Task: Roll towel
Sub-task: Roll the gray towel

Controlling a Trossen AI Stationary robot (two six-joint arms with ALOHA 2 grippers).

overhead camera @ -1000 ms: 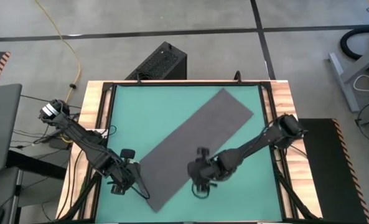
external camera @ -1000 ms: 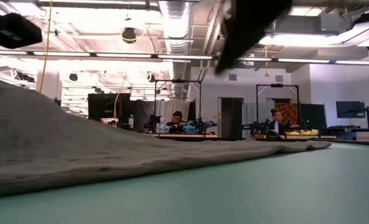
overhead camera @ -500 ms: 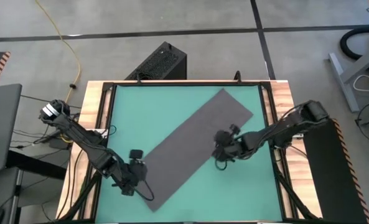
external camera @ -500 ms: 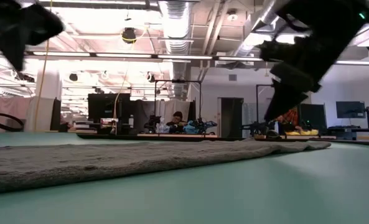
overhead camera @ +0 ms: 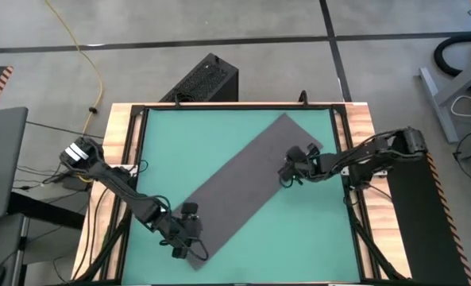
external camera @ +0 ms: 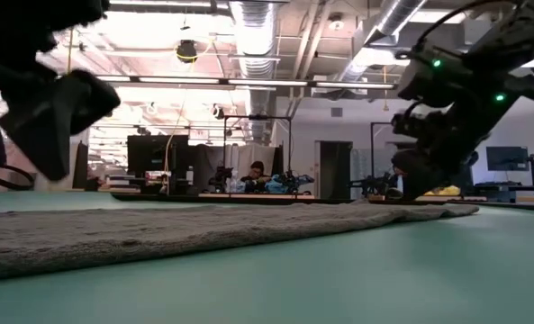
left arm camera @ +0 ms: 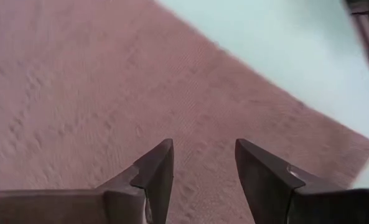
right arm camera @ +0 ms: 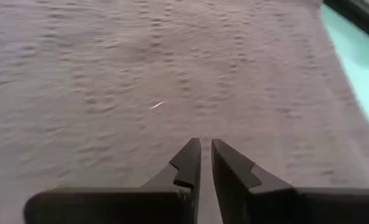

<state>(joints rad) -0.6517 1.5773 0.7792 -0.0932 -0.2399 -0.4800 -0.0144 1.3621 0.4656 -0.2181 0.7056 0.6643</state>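
You see the towel (overhead camera: 248,184), a dark grey, finely textured rectangle, lying flat and diagonal on the green desk (overhead camera: 164,143). Your left pincer (left arm camera: 200,163) is over its near corner, fingers apart. Your right pincer (right arm camera: 205,163) is above its far half, fingers almost together, holding nothing.

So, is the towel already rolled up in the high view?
No, the towel lies flat as one long strip across the green table.
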